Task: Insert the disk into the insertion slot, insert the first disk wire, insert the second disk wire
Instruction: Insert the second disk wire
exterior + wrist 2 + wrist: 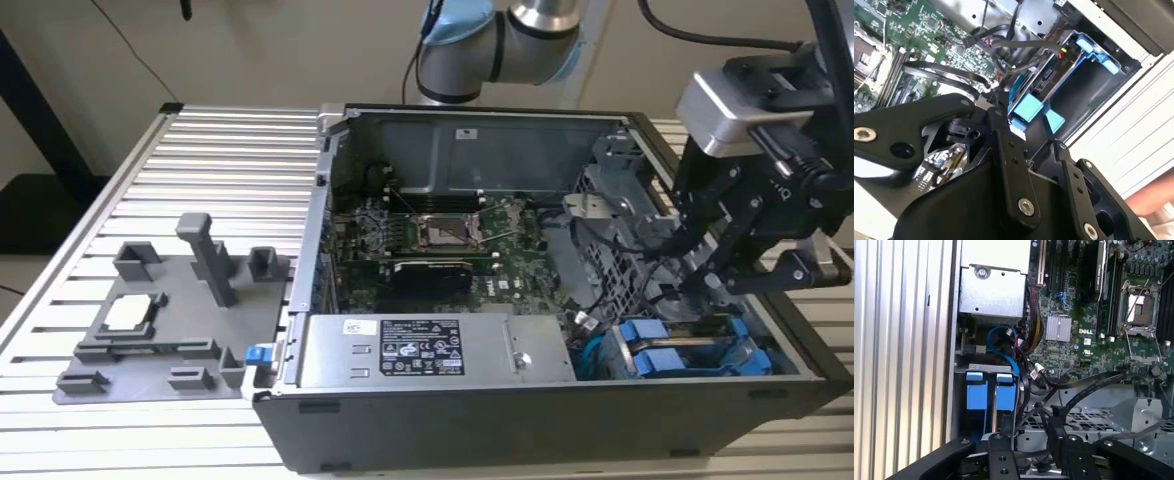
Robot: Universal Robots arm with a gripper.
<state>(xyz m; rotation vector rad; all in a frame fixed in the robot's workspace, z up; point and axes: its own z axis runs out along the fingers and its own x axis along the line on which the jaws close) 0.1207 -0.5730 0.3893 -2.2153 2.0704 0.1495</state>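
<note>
The gripper (701, 290) reaches down into the computer case (400, 420) by its corner. The disk (674, 362) sits in its slot there, half hidden. The gripper is part open and holds nothing.

Blue-framed disk (650, 360) seated in its insertion slot (681, 345).

You worked in robotics lab: opened computer case (534, 420) sat on ribbed aluminium table (227, 170), grey fixture plate (147, 330) beside it.
</note>
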